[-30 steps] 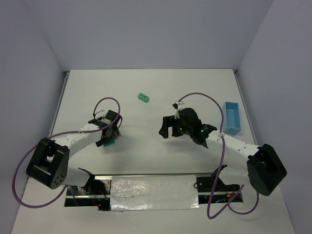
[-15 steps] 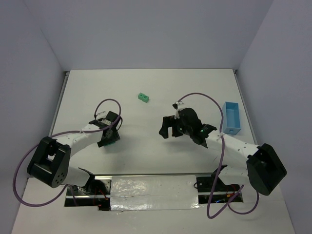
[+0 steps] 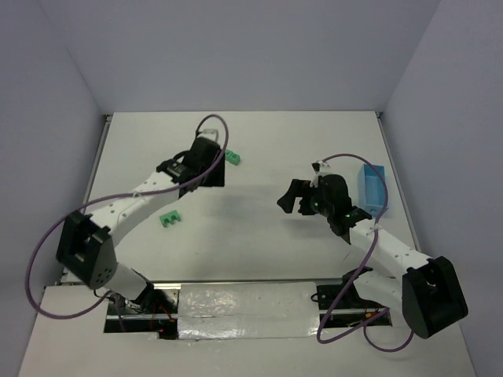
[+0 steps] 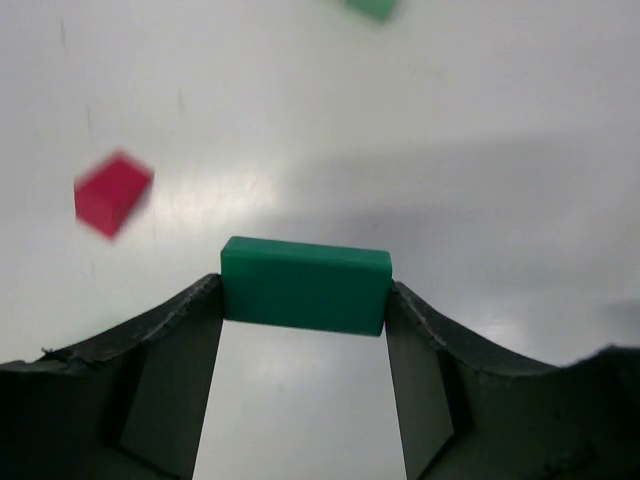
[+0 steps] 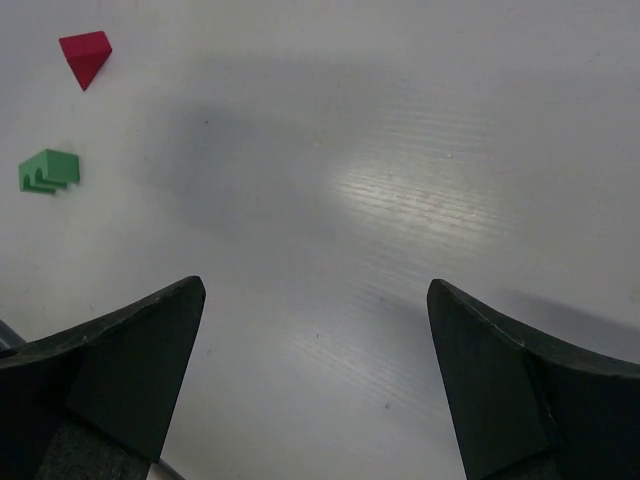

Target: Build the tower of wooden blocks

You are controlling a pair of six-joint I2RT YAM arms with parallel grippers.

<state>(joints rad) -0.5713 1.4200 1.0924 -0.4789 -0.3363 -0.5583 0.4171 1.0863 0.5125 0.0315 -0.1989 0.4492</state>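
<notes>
So, three green, one red: brick [image 4: 305, 285] clamped in left claw [image 3: 206, 171], second block [image 3: 233, 158] upper right of it, notched block [image 3: 170, 219] lower left, wedge [image 5: 84, 55] upper left on wrist cam. Right claw [image 5: 312, 300] gapes wide.

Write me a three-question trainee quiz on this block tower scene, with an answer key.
1. Fill in: the roof-shaped wedge lying on the table is ___ in colour.
2. What is clamped between the fingers of the left gripper? A. the wedge B. a green brick C. nothing
3. True or false: the right gripper is shut on a block.
Key: 1. red; 2. B; 3. false, its jaws stand open and empty.
</notes>
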